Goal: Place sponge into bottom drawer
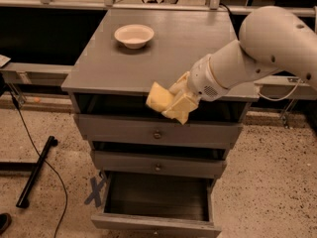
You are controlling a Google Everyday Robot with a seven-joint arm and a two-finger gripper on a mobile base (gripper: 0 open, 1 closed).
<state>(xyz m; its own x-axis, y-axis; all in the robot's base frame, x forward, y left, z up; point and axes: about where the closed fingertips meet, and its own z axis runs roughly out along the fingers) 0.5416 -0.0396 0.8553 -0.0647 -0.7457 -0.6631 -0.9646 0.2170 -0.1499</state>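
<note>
The pale yellow sponge (pixel 159 98) hangs in the air just in front of the grey cabinet's top edge, above the upper drawers. My gripper (pixel 177 103) is shut on the sponge, its yellowish fingers wrapped around the sponge's right side at the end of the white arm (pixel 257 53) that reaches in from the right. Far below, the bottom drawer (pixel 156 222) stands pulled out, its dark interior showing. The sponge is well above that drawer and roughly over its middle.
A cream-white bowl (pixel 133 35) sits on the cabinet top (pixel 173 48) at the back left. Two upper drawers (pixel 157 133) with round knobs are closed. A black bar and cable (pixel 34 170) lie on the speckled floor to the left; a blue X mark (pixel 95 191) is beside the drawer.
</note>
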